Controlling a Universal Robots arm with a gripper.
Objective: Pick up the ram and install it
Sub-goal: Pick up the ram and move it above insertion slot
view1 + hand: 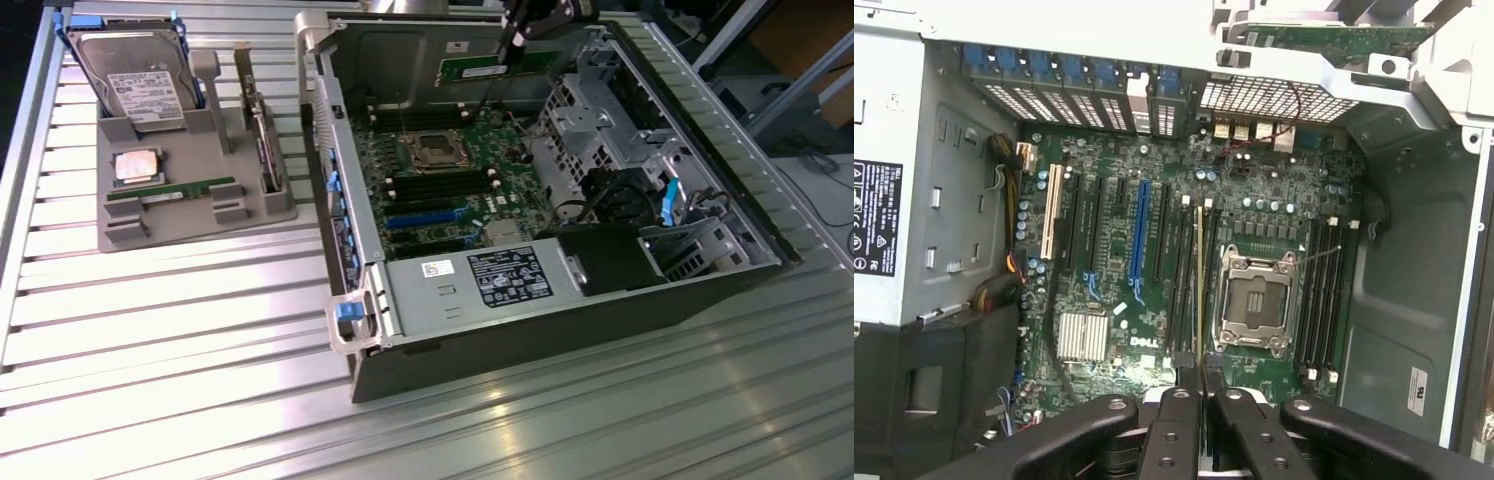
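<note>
Grey tray [127, 235] on the worktop [174, 330], at the exterior view's left, carries a second stick [171, 190] standing on its long edge. Centre: open computer case [534, 340], with the memory slots [430, 186] beside the processor socket [437, 150] apparently empty. Further right, the end effector [514, 45] is clamped on the ram [497, 66] — held edge-down above the motherboard [1114, 250], over the slots. Judgement: pick-up complete — seating not yet done

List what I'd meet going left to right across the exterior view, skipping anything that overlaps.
hard drive → upright expansion card → case's blue latch → empty processor socket → gripper shut on the ram → blue cable
</note>
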